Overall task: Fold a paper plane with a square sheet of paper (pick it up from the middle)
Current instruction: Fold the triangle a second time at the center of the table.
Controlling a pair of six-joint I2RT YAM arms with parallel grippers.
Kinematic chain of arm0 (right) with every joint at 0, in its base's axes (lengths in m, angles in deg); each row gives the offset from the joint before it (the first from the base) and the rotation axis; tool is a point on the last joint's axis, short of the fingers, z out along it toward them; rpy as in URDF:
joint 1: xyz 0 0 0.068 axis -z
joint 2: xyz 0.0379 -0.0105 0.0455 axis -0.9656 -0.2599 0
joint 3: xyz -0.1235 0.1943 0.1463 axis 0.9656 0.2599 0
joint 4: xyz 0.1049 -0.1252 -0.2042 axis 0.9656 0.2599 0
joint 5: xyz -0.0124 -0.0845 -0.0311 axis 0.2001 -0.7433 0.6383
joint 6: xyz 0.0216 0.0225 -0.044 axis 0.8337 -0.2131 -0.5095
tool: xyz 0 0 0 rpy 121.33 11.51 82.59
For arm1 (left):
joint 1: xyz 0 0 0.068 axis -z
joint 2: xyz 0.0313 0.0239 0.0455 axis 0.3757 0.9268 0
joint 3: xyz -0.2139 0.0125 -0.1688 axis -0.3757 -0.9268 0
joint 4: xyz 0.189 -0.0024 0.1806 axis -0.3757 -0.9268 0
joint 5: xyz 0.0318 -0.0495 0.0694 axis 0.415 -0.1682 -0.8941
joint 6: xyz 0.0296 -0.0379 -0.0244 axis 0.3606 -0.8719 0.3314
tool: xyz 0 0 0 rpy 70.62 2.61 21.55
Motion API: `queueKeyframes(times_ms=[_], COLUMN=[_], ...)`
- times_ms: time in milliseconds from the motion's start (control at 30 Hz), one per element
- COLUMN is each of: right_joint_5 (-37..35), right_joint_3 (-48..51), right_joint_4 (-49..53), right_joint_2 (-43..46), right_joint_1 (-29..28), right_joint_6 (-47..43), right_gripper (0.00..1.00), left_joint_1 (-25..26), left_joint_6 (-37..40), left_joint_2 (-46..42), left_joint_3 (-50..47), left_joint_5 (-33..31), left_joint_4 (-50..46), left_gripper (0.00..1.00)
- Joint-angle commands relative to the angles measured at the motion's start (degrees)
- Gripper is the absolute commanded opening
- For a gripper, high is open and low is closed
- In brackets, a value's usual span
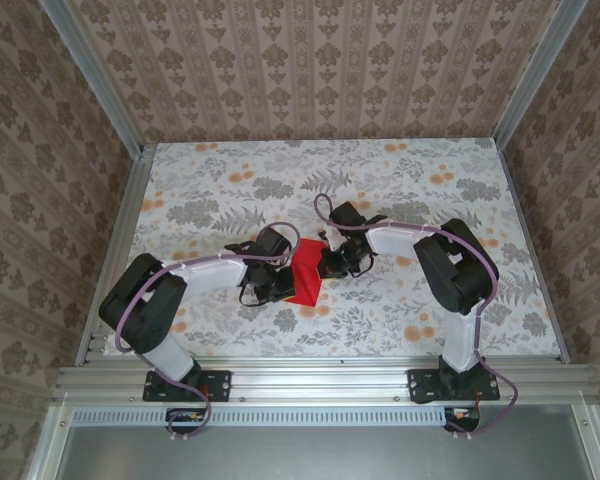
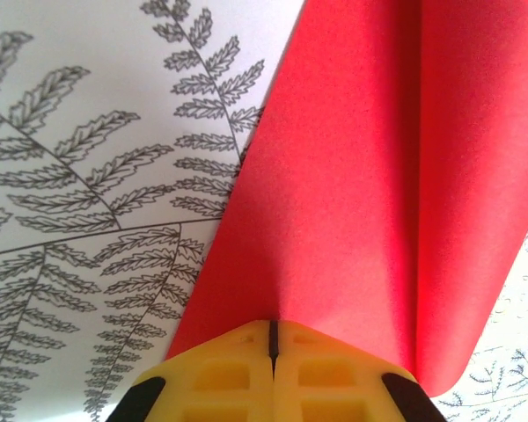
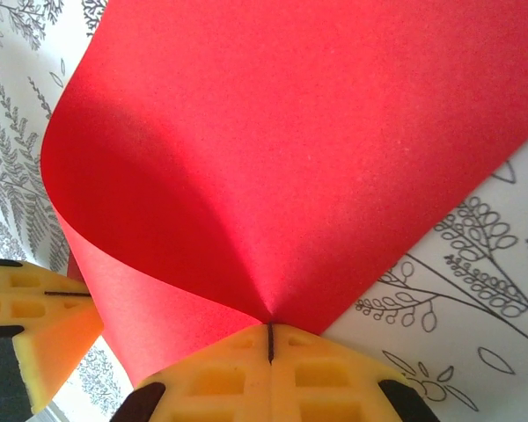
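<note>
The square sheet of paper [image 1: 305,273] is bright red and hangs curled between my two grippers near the table's middle. My left gripper [image 1: 282,283] pinches its left edge. In the left wrist view the yellow jaws [image 2: 271,323] are pressed together on the paper [image 2: 352,202], which spreads away with a soft fold on the right. My right gripper [image 1: 327,264] pinches the opposite edge. In the right wrist view its jaws [image 3: 270,327] are shut on the paper [image 3: 290,149], which bends round to the left toward the other gripper's yellow fingers [image 3: 40,330].
The table [image 1: 410,180] is covered by a floral cloth with fern prints [image 2: 97,202]. Patterned walls and an aluminium frame [image 1: 130,200] close in the left, back and right sides. Both arm bases stand on the rail [image 1: 310,385] at the near edge.
</note>
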Motion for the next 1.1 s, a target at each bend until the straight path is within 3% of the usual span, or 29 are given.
queueKeyframes(times_ms=[0, 800, 1067], right_joint_5=[-3.9, -1.0, -1.4], right_joint_3=[0.3, -0.4, -0.7], right_joint_4=[0.5, 1.0, 1.8], right_joint_2=[1.4, -1.9, -2.9], right_joint_1=[0.2, 0.2, 0.2], right_joint_6=[-0.1, -0.5, -0.6], right_gripper=[0.04, 0.06, 0.06], left_joint_1=[0.5, 0.3, 0.4], left_joint_6=[1.4, 2.9, 1.5], left_joint_2=[1.1, -0.5, -2.9], left_joint_3=[0.8, 4.9, 4.1], left_joint_5=[-0.9, 0.4, 4.0], left_joint_4=[-2.5, -1.7, 8.2], left_gripper=[0.07, 0.11, 0.17])
